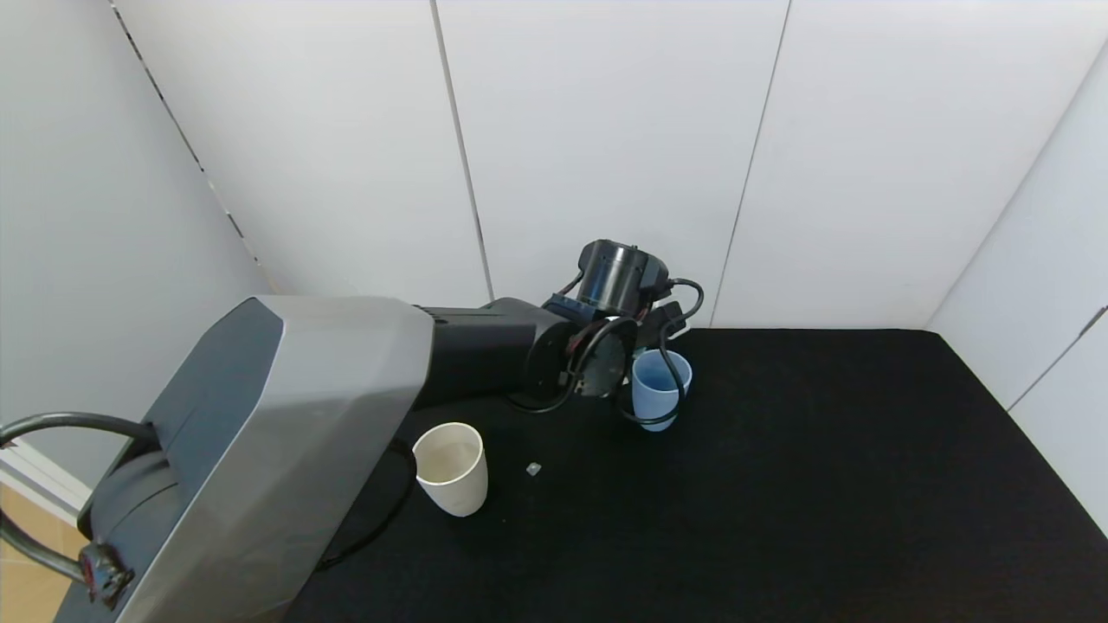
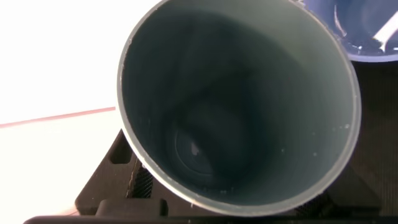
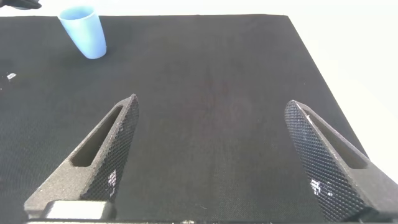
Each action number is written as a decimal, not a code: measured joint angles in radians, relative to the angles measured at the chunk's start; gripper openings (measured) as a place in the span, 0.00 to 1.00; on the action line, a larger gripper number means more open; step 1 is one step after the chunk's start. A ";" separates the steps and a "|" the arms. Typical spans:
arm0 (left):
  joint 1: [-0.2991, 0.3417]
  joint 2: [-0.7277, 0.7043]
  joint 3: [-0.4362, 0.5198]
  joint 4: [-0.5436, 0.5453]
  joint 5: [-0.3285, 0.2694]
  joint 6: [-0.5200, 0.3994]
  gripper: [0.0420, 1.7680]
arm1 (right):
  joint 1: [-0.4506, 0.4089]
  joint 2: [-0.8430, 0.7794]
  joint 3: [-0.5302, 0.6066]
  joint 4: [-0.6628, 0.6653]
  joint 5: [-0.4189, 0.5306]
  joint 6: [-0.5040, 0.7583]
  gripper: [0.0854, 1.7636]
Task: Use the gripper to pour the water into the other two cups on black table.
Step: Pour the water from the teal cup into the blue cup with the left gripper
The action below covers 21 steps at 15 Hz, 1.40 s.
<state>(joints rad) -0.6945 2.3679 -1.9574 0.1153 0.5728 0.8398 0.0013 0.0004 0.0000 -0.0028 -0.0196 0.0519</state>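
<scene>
My left gripper (image 1: 647, 336) is shut on the teal-green cup (image 2: 236, 106) and holds it tipped right beside the pale blue cup (image 1: 661, 385) at the middle back of the black table (image 1: 822, 476). In the head view my wrist hides the teal-green cup. In the left wrist view I look into its dark inside, where only a faint glint shows at the bottom. The blue cup's rim (image 2: 367, 53) sits just past its lip, with glinting water (image 2: 380, 32) inside. The cream cup (image 1: 450, 467) stands upright nearer me, to the left. My right gripper (image 3: 211, 102) is open and empty, well above bare table.
A small white scrap (image 1: 533, 469) lies on the table between the two cups. White walls close in the back and the right side. The blue cup also shows far off in the right wrist view (image 3: 83, 31). My left arm's grey housing fills the lower left.
</scene>
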 joint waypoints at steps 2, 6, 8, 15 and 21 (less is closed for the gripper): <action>-0.009 0.003 0.000 -0.007 0.036 0.019 0.66 | 0.000 0.000 0.000 0.000 0.000 0.000 0.97; -0.020 0.024 0.000 -0.110 0.098 0.099 0.66 | 0.000 0.000 0.000 0.000 0.000 0.000 0.97; -0.030 0.034 0.000 -0.123 0.114 0.112 0.66 | 0.000 0.000 0.000 0.000 0.000 0.000 0.97; -0.049 0.050 0.000 -0.127 0.167 0.175 0.65 | 0.000 0.000 0.000 0.000 0.000 0.000 0.97; -0.057 0.056 0.000 -0.128 0.197 0.221 0.65 | 0.000 0.000 0.000 0.000 0.000 0.000 0.97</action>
<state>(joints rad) -0.7515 2.4236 -1.9574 -0.0128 0.7696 1.0613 0.0013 0.0004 0.0000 -0.0028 -0.0196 0.0515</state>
